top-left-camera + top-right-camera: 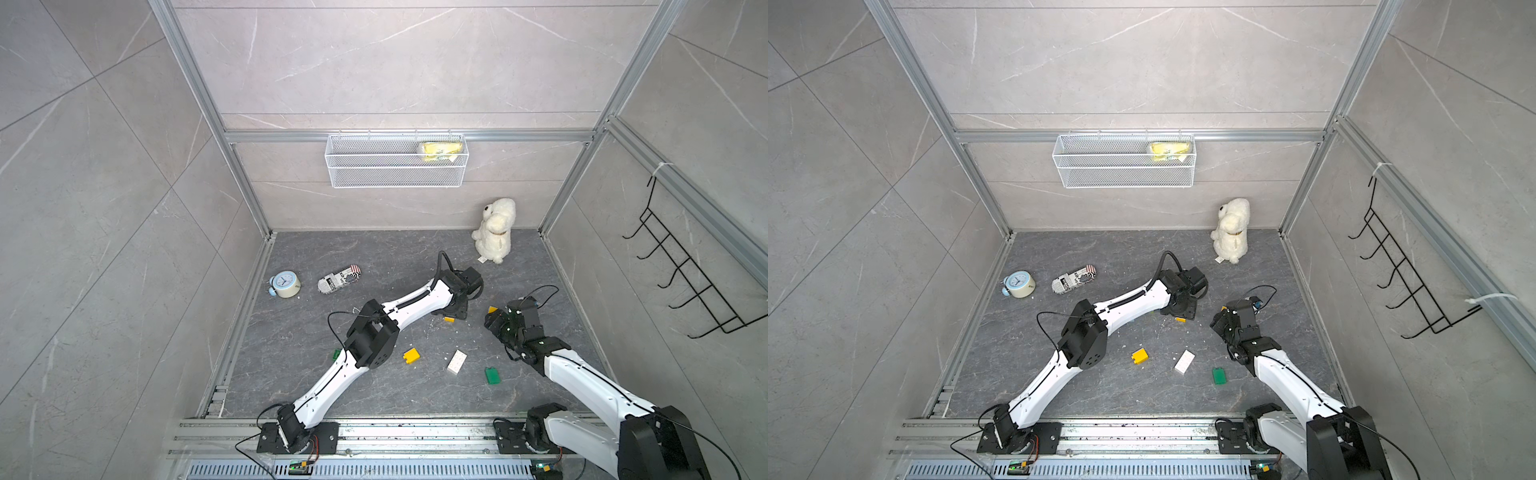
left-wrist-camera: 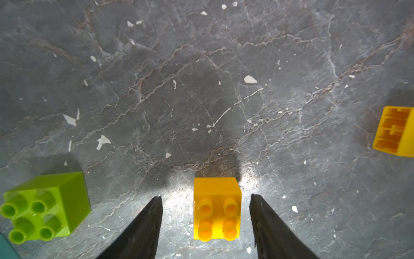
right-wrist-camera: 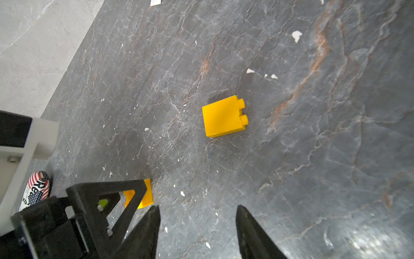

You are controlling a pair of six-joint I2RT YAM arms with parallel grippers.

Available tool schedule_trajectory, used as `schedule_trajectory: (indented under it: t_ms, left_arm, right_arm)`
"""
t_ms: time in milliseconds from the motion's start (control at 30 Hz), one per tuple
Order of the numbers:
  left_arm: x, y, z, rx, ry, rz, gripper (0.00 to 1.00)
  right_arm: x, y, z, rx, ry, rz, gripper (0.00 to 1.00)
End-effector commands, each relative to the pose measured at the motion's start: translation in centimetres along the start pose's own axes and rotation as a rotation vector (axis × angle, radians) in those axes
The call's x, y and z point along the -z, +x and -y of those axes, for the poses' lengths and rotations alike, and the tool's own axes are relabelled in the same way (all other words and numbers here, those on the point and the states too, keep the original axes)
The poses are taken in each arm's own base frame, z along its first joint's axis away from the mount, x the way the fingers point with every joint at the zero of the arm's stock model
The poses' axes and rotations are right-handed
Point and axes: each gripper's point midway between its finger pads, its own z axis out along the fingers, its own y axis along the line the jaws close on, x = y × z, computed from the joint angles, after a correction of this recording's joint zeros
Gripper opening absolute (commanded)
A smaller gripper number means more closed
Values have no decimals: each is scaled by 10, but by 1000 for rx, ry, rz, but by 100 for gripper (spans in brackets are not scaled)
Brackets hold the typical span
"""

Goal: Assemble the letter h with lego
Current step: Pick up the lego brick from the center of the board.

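Yellow brick [image 2: 216,208] stands studs-up inside the spread left claw [image 2: 205,196], untouched, seemingly centred for a side pinch; the right claw [image 3: 198,206] gapes empty.

Pale grey tiled walls [image 1: 395,62] enclose a dark, veined stone floor [image 1: 395,257].

A yellow square brick [image 2: 216,208] is set upright, studs up, on the desk [image 1: 374,270]. A lime square brick [image 2: 44,206] is stood near it, and a tipped yellow brick [image 3: 224,116] is laid on its side to the right. Nearer, another yellow brick [image 1: 411,356], a white oblong brick [image 1: 456,361] and a green brick [image 1: 492,375] are spread apart from left to right.
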Motion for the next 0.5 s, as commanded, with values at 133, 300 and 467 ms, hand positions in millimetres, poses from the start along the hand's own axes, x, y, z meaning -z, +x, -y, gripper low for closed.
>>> schedule_trajectory:
  t_ms: [133, 300, 467]
  left_arm:
    - [-9, 8, 1, 3, -3, -35, 54]
    - [-13, 10, 5, 9, 10, -41, 44]
    - [-8, 6, 2, 15, -7, -20, 24]
  right_arm:
    - [-4, 3, 4, -10, 8, -5, 56]
    - [-5, 2, 3, -8, 8, -5, 55]
    - [-5, 2, 2, 0, -1, -7, 52]
